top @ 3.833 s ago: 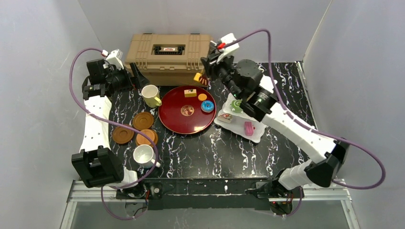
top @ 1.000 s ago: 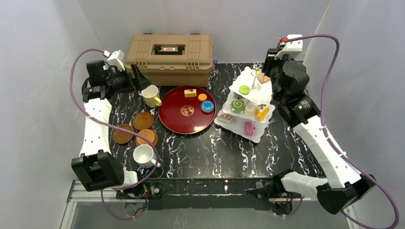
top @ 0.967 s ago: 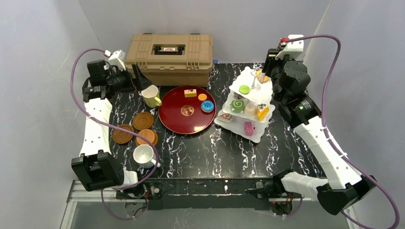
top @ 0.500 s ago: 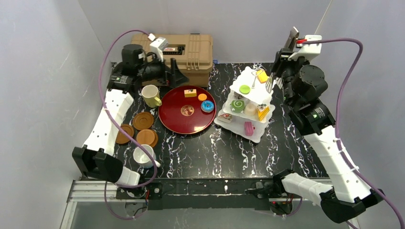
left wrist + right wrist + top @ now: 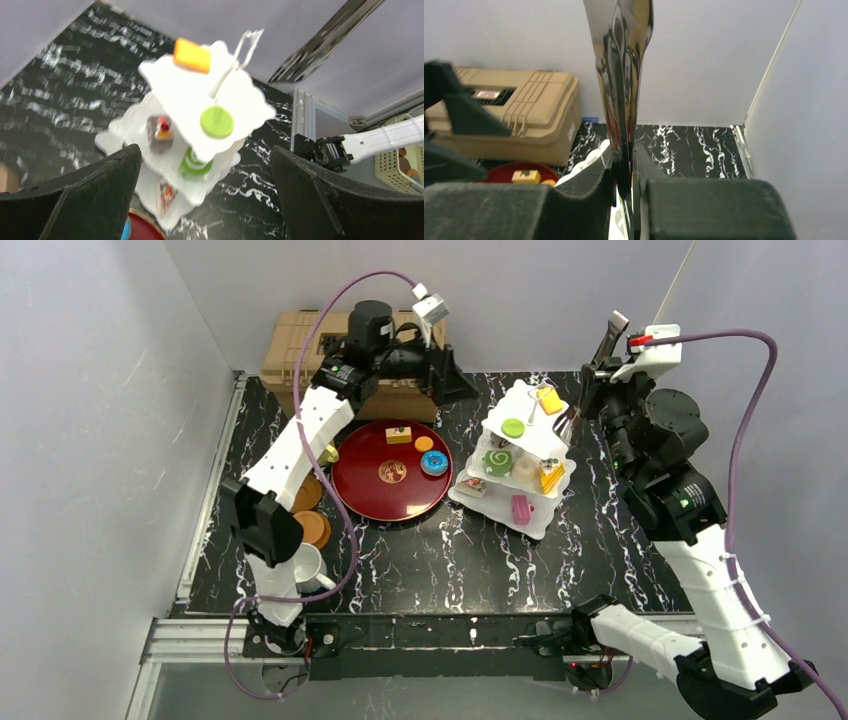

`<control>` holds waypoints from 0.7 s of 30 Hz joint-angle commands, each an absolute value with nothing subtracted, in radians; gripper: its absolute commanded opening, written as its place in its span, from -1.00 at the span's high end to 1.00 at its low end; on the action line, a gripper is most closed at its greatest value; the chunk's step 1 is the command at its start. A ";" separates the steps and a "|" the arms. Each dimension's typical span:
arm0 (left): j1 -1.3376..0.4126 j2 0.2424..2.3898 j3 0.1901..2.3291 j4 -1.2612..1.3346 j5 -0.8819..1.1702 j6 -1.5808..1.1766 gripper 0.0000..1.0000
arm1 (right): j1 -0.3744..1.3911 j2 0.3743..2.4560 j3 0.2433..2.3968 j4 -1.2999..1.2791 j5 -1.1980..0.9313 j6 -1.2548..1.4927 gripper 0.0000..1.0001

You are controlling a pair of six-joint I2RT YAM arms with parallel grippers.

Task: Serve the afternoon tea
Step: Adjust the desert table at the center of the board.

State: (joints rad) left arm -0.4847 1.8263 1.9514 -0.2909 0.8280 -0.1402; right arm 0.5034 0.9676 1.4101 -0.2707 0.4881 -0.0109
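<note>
Right gripper (image 5: 624, 167) is clamped on metal tongs (image 5: 621, 75), now lifted clear to the right of the three-tier stand (image 5: 528, 412). The yellow cake (image 5: 548, 398) it carried lies on the top tier. Left gripper (image 5: 460, 385), jaws wide and empty, has swung across to hover between tan case (image 5: 290, 350) and stand. Three cakes (image 5: 434, 462) wait on the red tray (image 5: 365, 495), so serving looks roughly half done. Black, white-veined tabletop (image 5: 480, 550); plain pale-grey walls (image 5: 100, 390) on three sides.

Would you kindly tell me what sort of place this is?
Probably a robot lab test booth: plain grey walls box in a black marbled table, and the tea stand holds toy cakes.
</note>
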 commanded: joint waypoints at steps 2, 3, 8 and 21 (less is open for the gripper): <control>-0.548 1.919 2.144 -0.180 0.938 -0.162 -0.99 | 0.499 0.885 1.467 -0.362 0.422 0.016 0.73; -0.561 1.937 2.158 -0.154 0.956 -0.172 -0.99 | 0.499 0.870 1.468 -0.384 0.427 0.016 0.73; -0.625 2.037 2.243 -0.118 1.040 -0.133 -0.99 | 0.499 0.805 1.460 -0.460 0.423 0.037 0.74; -0.671 2.193 2.318 0.089 0.977 -0.102 -0.99 | 0.500 0.768 1.486 -0.508 0.335 0.088 0.75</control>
